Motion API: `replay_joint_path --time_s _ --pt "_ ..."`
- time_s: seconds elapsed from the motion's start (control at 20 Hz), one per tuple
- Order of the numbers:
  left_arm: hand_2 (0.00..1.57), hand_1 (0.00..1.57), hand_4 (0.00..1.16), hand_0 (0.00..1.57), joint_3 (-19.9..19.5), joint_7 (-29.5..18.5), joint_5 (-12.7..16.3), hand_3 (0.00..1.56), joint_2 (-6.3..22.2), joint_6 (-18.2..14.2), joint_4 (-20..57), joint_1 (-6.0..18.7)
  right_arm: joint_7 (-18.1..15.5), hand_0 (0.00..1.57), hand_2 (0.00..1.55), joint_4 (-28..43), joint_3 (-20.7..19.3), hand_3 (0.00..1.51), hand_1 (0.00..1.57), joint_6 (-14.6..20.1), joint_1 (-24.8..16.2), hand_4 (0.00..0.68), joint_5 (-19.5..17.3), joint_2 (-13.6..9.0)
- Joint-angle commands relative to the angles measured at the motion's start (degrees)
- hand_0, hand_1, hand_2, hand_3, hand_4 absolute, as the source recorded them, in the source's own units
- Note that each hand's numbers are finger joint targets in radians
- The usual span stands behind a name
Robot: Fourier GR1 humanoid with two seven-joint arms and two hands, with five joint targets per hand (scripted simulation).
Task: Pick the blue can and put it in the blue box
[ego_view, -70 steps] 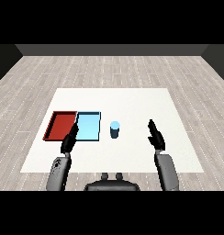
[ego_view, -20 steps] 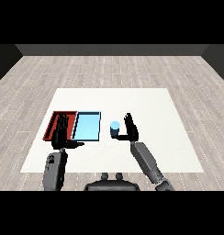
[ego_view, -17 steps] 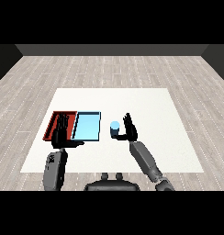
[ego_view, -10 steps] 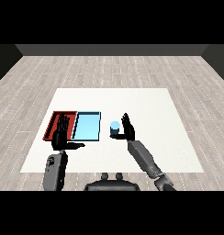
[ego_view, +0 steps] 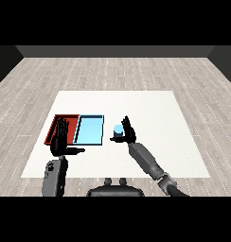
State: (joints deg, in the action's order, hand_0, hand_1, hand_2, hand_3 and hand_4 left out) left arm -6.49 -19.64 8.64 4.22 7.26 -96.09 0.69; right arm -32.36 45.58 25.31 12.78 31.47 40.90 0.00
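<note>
Blue can (ego_view: pixel 118 132) beside right hand (ego_view: pixel 128 133)

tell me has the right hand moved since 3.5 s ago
Yes. The right hand has swung left across the table, from well clear of the blue can to right beside it.

A flat white rectangular table (ego_view: pixel 150 106) stands on a floor of pale grey wood-grain planks (ego_view: pixel 112 71). A dark grey wall (ego_view: pixel 115 51) closes the far side. Lighting is even, without marked shadows.
</note>
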Motion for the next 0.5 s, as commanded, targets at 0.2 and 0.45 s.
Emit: replay_joint_path --time_s 0.2,0.45 --pt "0.0 0.0 0.0 0.0 -1.2 0.4 0.8 0.0 0.8 0.3 1.4 2.0 -2.5 0.0 0.0 -7.4 0.8 0.0 0.0 -2.1 3.9 0.0 3.1 0.0" --pt "0.0 0.0 0.0 0.0 -0.1 2.1 1.3 0.0 0.1 0.5 -2.5 -1.0 -2.3 0.0 0.0 -12.0 3.6 0.0 0.0 -2.5 9.1 0.0 9.3 0.0"
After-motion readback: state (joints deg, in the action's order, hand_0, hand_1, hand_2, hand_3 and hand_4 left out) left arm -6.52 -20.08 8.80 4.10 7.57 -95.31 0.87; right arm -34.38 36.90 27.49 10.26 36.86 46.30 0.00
